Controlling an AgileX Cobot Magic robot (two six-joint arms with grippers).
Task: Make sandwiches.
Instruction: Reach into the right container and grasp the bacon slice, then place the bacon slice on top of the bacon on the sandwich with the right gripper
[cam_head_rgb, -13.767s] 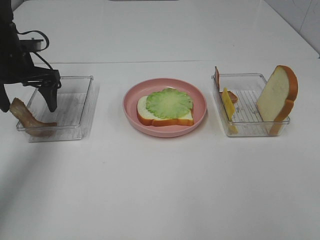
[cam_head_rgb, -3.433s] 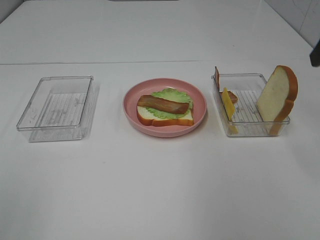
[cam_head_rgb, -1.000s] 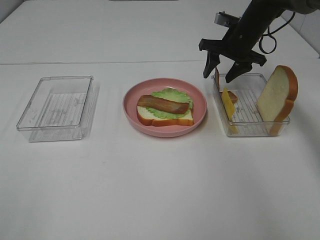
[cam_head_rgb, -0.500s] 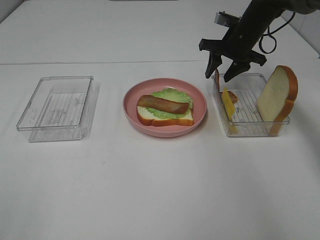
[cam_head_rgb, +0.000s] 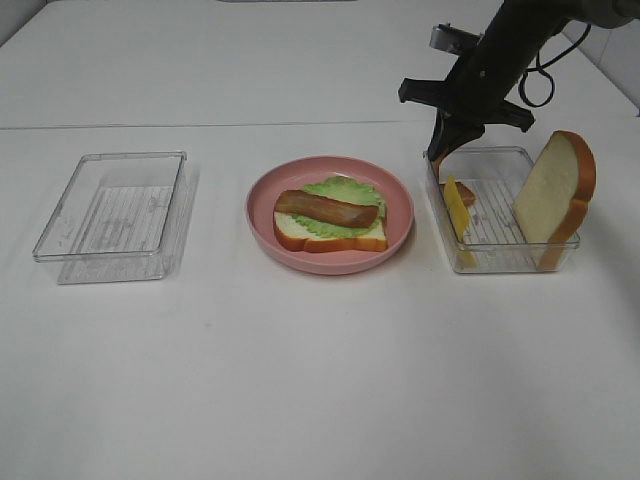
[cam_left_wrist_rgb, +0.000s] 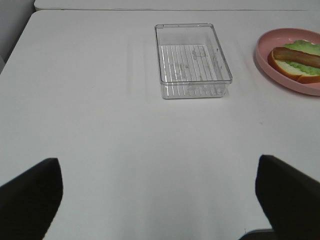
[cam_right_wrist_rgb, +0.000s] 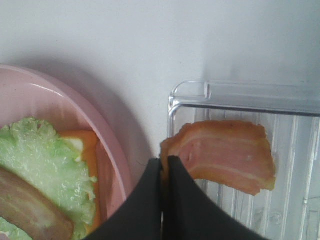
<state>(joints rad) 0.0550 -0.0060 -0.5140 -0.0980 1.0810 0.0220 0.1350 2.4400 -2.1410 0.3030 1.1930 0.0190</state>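
Right gripper (cam_head_rgb: 437, 150), fingers pressed together, pinches the edge of a pink bacon slice (cam_right_wrist_rgb: 225, 155) at the 10 o'clock corner of the clear tray (cam_head_rgb: 505, 266). At the tray's 9 o'clock, the pink plate (cam_head_rgb: 330, 264) carries the unfinished sandwich (cam_head_rgb: 330, 222). Left gripper (cam_left_wrist_rgb: 160, 200) is spread wide.

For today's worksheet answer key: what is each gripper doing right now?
Left gripper: open, holding nothing.
Right gripper: closed, pinching the edge of the pink bacon slice.
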